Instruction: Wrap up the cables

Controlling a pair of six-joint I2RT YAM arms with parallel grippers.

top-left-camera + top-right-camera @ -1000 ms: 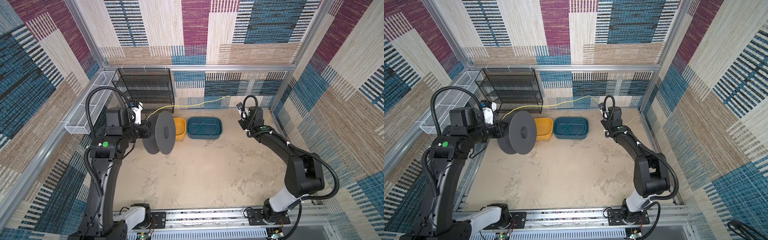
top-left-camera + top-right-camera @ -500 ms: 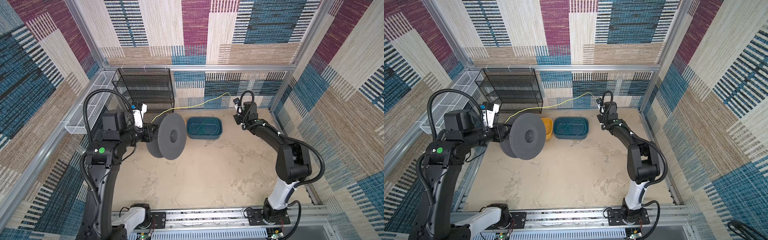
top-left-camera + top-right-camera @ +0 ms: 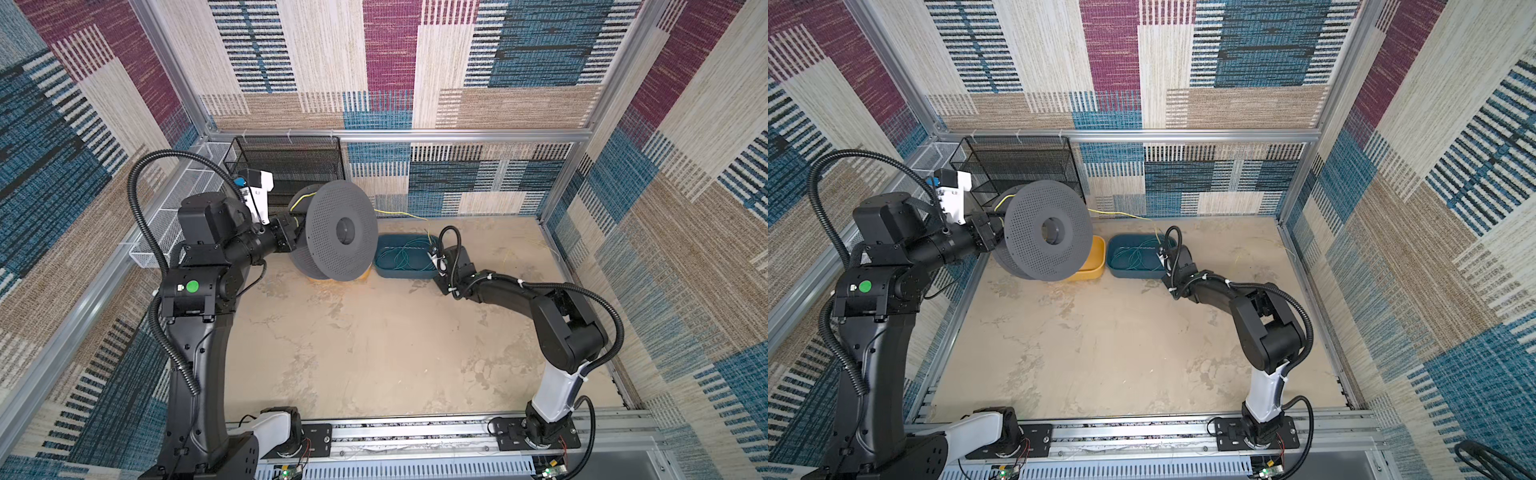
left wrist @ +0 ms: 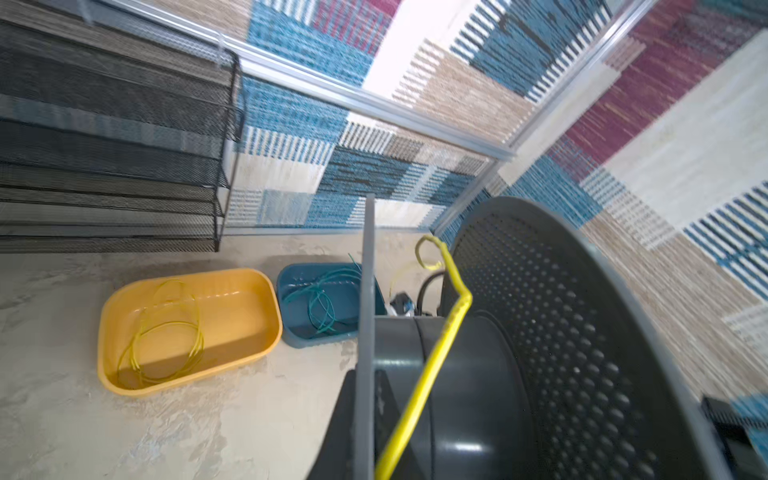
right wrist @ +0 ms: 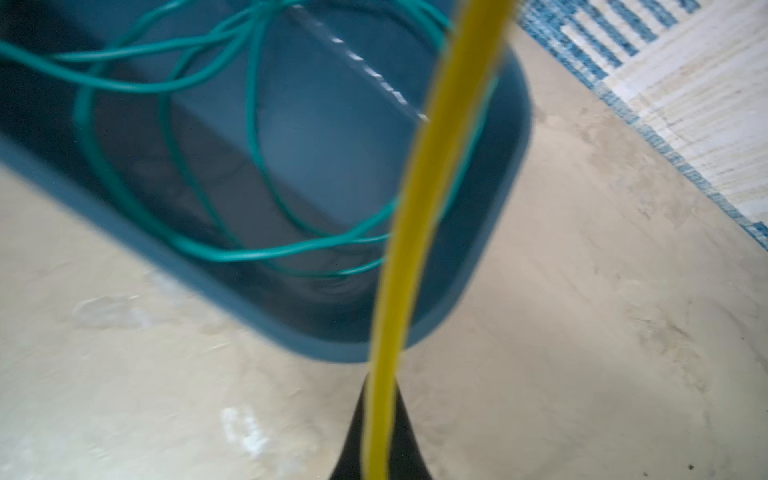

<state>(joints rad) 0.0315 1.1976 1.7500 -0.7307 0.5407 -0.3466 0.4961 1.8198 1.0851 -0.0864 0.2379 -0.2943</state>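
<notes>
- Right gripper, clenched on the yellow cable, has dropped from high by the far wall to the right end of the blue tray.
- Teal cables lie loose in that tray, just beside the gripper; a snag looks possible.
- Left gripper, grasping the spool by its rear flange, has lifted it and tilted its face upward. The cable crosses the hub, so a winding turn seems under way, with little wound yet.
- Yellow tray, left of the blue one, holds another yellow loop; the spool half hides it.
- Rack stands far left, close behind the spool, leaving little swing room.
</notes>
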